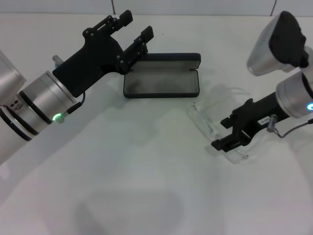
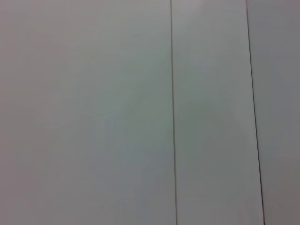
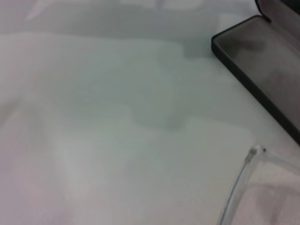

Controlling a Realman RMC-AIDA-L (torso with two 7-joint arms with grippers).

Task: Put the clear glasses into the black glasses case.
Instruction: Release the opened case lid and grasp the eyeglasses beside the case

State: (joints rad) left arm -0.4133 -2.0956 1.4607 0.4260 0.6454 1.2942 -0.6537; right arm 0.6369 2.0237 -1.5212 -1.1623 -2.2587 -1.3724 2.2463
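I have the clear glasses point(image 1: 215, 120) lying on the white table point(image 1: 122, 186) at centre right of the head view, long axis running diagonally from upper left to lower right. My right gripper point(image 1: 226, 138) is over their middle, fingers slightly apart around the frame, though I can't tell if they're touching it. The black glasses case point(image 1: 161, 82) sits open up and to the left, near the glasses. My left gripper point(image 1: 131, 32) hovers at the case's upper left corner, fingers spread, holding nothing.

No text or label can be read.
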